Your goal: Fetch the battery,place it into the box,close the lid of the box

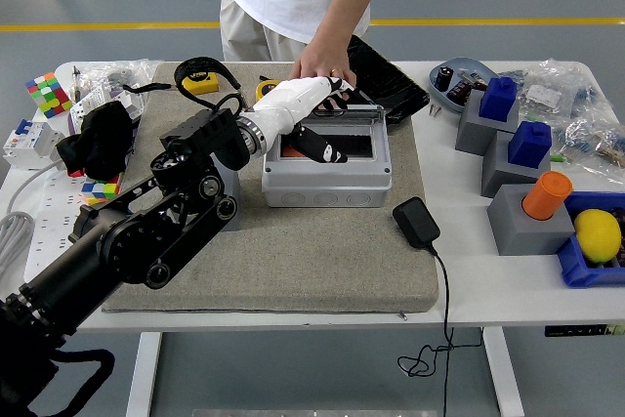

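The robot's left hand [311, 114], white-shelled with black fingers, reaches over the open grey box [326, 169] in the middle of the felt mat [293, 251]. Its fingers [320, 146] hang loosely curled and seem to grip nothing; the thumb dips into the box's opening. Just under the fingertips, inside the box, lies an orange slab that I take to be the battery [292, 153], only a sliver of it visible past the hand. So the fetching looks done and the lid is what remains.

The clear hinged lid [363, 112] stands up just behind the hand, at the box's far edge. A person's hand [322, 63] rests right behind the robot's knuckles, near the lid's top edge; I cannot tell whether it touches.

The lid looks like thin, stiff, smooth plastic: light and probably slippery, so pinching it seems a poor bet. Pushing on the free top edge from behind and swinging it forward and down looks safer. The box itself seems light enough to slide on the mat.

The right arm is not visible.
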